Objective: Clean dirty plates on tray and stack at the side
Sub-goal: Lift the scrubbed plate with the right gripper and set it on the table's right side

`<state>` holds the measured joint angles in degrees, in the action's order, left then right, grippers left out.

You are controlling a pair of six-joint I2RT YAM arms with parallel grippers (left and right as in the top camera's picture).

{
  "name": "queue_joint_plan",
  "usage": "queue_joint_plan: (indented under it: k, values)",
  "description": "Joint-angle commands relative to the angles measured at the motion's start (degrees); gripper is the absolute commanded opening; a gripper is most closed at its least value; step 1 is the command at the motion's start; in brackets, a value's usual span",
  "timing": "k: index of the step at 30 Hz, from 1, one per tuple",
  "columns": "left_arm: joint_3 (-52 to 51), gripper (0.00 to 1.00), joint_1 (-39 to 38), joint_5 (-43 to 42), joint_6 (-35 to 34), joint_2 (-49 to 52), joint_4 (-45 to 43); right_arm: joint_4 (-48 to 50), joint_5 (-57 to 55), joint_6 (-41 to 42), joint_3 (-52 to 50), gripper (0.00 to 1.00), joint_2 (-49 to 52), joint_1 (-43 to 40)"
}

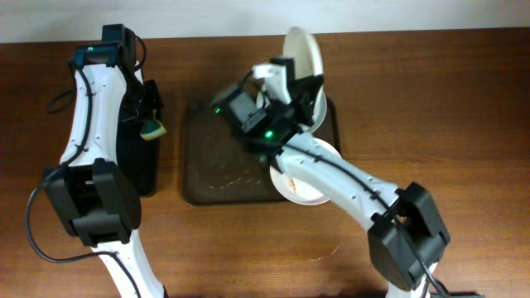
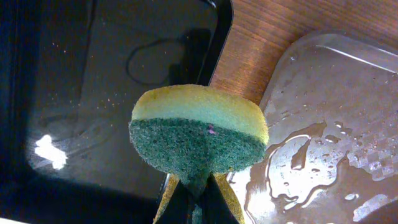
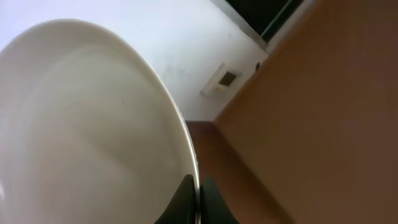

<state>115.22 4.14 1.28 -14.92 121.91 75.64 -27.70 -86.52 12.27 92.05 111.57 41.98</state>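
My right gripper [image 1: 291, 73] is shut on the rim of a white plate [image 1: 305, 50] and holds it tilted on edge above the far side of the brown tray [image 1: 211, 165]. In the right wrist view the plate [image 3: 81, 137] fills the left, its rim pinched between the fingers [image 3: 198, 196]. A second white plate [image 1: 300, 190] with an orange smear lies at the tray's right front, partly hidden by the right arm. My left gripper [image 1: 152, 124] is shut on a yellow and green sponge [image 2: 199, 134] over the black tray's right edge; its fingers [image 2: 199, 193] show below the sponge.
A glossy black tray [image 2: 112, 81] lies left of the brown tray, with a strip of wooden table [image 2: 249, 50] between them. The brown tray's surface is wet [image 2: 336, 137]. A white rim [image 1: 318, 112] shows under the right wrist.
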Motion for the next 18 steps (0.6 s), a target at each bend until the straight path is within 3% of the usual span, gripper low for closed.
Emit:
queue_joint_plan:
  k: [1, 4, 6, 9, 10, 11, 12, 14, 18]
  values:
    - [1.3, 0.01, 0.0, -0.5, 0.9, -0.5, -0.1, 0.1, 11.5, -8.1, 2.8, 0.04, -5.2, -1.9]
    - [1.3, 0.01, 0.0, -2.1, 0.9, -0.5, -0.2, -2.4, 24.3, -7.5, 2.9, 0.04, -15.8, -3.2]
    - [1.3, 0.01, 0.0, -2.6, 0.9, -0.5, -0.4, -11.1, 28.1, 0.5, 2.9, 0.04, -24.9, -6.8]
    - [1.3, 0.01, -0.9, -2.6, 0.9, -0.5, -0.4, -26.2, 49.2, 10.8, 2.9, 0.04, -33.7, -20.1]
    - [1.3, 0.01, -2.1, -2.6, 1.4, -0.5, -0.8, -32.4, 62.4, 12.7, 2.9, 0.04, -35.0, -30.3]
    - [1.3, 0.01, -3.0, -2.6, 1.8, -0.5, -1.3, -34.8, 68.1, 12.7, 2.8, 0.04, -34.9, -35.5]
    - [1.3, 0.01, -4.3, -2.6, 1.8, -0.5, -2.0, -37.7, 77.4, 12.7, 1.8, 0.04, -33.5, -45.7]
    - [1.3, 0.01, -6.9, -2.6, 1.8, -0.5, -3.4, -39.0, 83.4, 12.0, -0.8, 0.04, -28.5, -56.6]
    - [1.3, 0.01, -11.3, -2.6, 1.8, -0.5, -5.0, -34.5, 84.4, 9.0, -3.5, 0.04, -11.3, -61.5]
